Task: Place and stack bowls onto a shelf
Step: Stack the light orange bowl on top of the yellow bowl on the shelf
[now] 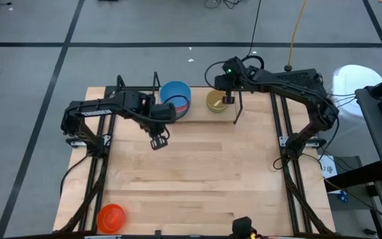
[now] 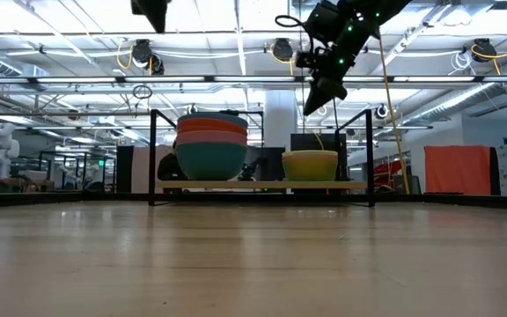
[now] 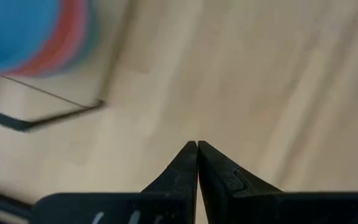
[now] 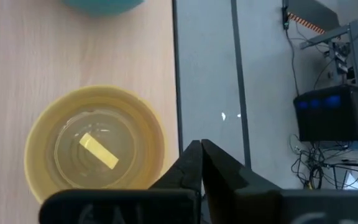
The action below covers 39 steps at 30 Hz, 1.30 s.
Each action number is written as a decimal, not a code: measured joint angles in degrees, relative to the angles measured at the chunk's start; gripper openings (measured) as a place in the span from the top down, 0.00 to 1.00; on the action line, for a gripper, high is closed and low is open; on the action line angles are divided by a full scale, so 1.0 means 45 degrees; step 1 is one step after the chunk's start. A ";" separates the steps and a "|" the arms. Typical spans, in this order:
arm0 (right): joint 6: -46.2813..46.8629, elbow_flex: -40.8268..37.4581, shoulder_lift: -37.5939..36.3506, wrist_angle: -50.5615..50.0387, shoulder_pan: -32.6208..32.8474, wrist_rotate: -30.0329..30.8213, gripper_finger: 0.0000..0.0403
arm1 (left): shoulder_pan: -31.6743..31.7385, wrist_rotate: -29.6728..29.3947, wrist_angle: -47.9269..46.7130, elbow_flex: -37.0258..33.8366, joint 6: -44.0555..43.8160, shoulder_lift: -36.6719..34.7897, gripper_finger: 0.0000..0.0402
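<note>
The shelf (image 2: 262, 185) stands at the table's far edge. On its board rests a stack of bowls (image 2: 210, 145) with teal at the bottom and blue on top (image 1: 175, 97). Beside the stack sits a yellow bowl (image 2: 310, 165) (image 4: 95, 149) nested in a yellow-green one. An orange bowl (image 1: 110, 217) rests on the table near the near-left corner. My right gripper (image 4: 201, 147) (image 2: 324, 92) is shut and hovers above the yellow bowl's rim, clear of it. My left gripper (image 3: 197, 147) (image 1: 158, 141) is shut, high over the bare table just in front of the stack (image 3: 17, 31).
The shelf's thin black rod uprights (image 2: 153, 154) (image 2: 370, 154) rise at its ends, and one rod (image 3: 42, 115) shows near my left gripper. Bare wooden tabletop (image 1: 211, 172) spreads across the middle and near side. Grey floor lies beyond the far edge (image 4: 207, 74).
</note>
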 joint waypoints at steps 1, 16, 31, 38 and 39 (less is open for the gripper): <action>-0.0002 0.0000 -0.0116 -0.0036 0.0014 0.0000 1.00 | -0.0140 0.0393 0.0062 -0.0065 -0.0331 -0.0043 0.95; -0.0016 0.0000 -0.2375 -0.0273 -0.0003 -0.0024 1.00 | -0.4154 0.2114 0.0031 -0.1551 -0.5752 -0.0150 0.94; 0.0712 0.0000 -0.4997 -0.1145 0.0007 -0.0078 1.00 | -0.6762 0.4759 0.0792 -0.5669 -1.4490 -0.0141 0.80; 0.1212 0.0000 -0.5828 -0.1442 0.0007 -0.0079 1.00 | -0.8260 0.5035 0.4551 -0.6860 -1.8876 -0.0136 0.80; 0.1294 0.0000 -0.5917 -0.1462 0.0007 -0.0083 1.00 | -0.8471 0.4934 0.5172 -0.7022 -1.9306 -0.0136 0.80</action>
